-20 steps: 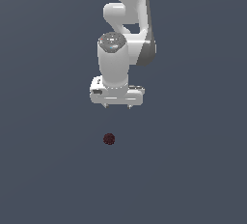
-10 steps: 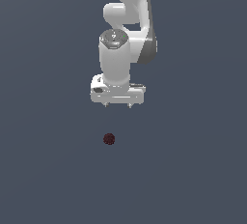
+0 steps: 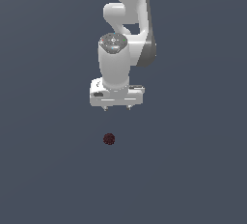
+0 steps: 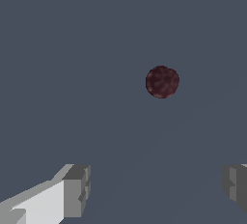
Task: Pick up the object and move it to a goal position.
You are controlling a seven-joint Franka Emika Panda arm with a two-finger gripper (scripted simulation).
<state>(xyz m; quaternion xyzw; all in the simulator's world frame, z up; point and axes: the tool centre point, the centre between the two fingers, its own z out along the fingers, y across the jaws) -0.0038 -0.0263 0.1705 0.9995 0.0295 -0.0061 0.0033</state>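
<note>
The object, a tiny dark maroon speckled ball (image 3: 109, 139), lies on the flat grey surface. In the exterior view my white gripper (image 3: 116, 108) hangs above it, pointing straight down, a little toward the exterior view's right of the ball and well clear of it. Its two short fingertips are spread apart with nothing between them, so it is open. The wrist view shows the ball (image 4: 162, 81) ahead of the gripper (image 4: 157, 189), not between the two grey fingertips (image 4: 77, 191).
A plain dark grey surface (image 3: 48, 170) fills both views. The white arm (image 3: 128, 20) rises from the gripper toward the top of the exterior view.
The gripper has lowered slightly and shifted a touch toward the ball. The ball has stayed in place.
</note>
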